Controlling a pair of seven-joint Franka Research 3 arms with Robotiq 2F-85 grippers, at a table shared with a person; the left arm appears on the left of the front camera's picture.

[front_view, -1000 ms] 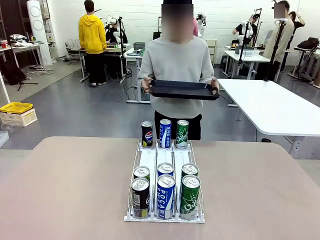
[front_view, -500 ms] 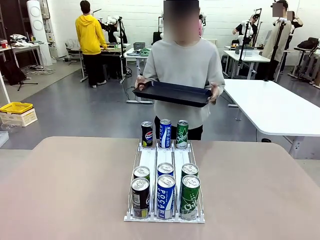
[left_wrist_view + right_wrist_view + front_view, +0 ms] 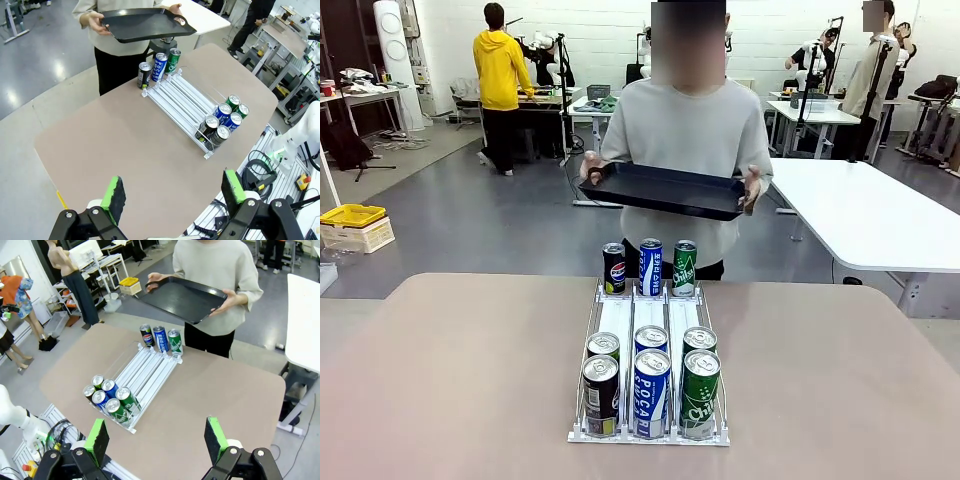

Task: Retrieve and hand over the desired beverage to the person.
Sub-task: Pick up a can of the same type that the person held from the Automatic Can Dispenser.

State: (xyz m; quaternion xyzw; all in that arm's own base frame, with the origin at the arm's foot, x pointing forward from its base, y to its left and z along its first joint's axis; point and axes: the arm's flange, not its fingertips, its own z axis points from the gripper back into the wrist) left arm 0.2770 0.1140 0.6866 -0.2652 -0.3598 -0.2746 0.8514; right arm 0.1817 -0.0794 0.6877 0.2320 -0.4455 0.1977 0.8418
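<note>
A white three-lane can rack (image 3: 649, 325) stands mid-table. Its near end holds black (image 3: 601, 396), blue (image 3: 651, 393) and green (image 3: 700, 393) cans, with three more right behind them. At the far end stand a Pepsi can (image 3: 613, 268), a blue can (image 3: 650, 266) and a green can (image 3: 684, 267). The person (image 3: 685, 130) in a light grey sweatshirt stands at the far edge, holding a black tray (image 3: 665, 190) in both hands. My left gripper (image 3: 172, 192) hangs open high above the table's corner, the rack (image 3: 182, 102) far ahead. My right gripper (image 3: 157, 437) is open too, high above the table's near edge.
The tan table (image 3: 470, 380) has bare room on both sides of the rack. A white table (image 3: 860, 215) stands behind on the right. A person in a yellow hoodie (image 3: 503, 70) works at benches far back left. A yellow crate (image 3: 353, 215) sits on the floor at left.
The person has tilted the black tray slightly, shifting it toward picture left. The cans and rack have not moved.
</note>
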